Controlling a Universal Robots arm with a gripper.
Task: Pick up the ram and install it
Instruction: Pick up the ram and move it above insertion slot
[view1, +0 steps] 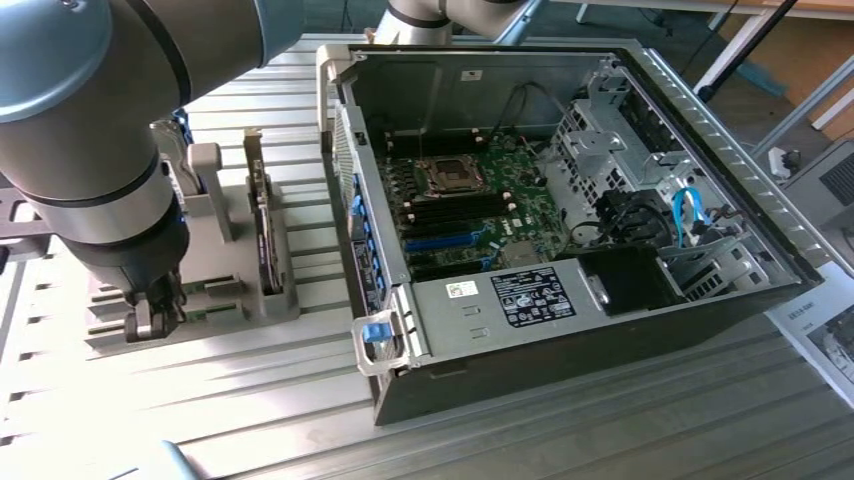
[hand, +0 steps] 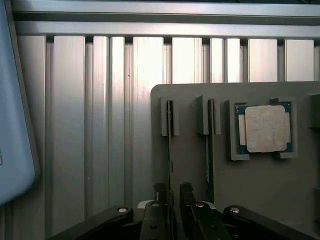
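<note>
Wrist view: gripper (hand: 173, 190) jaws apart, straddling the ram (hand: 170, 130), which stands edge-on in grey holder (hand: 190, 165) next to its twin (hand: 209, 150). Looks ungripped, so pick + install into PC case (view1: 534, 370) both left.

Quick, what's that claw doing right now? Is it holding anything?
Gripper: open, holding nothing; its fingers stand either side of one ram upright in the grey holder.

Ribbed aluminium surface (view1: 561, 450) — a grey holder tray (view1: 214, 310) lies on it right under the tool (view1: 154, 322), an open computer case (view1: 601, 350) further off beside the tray.
</note>
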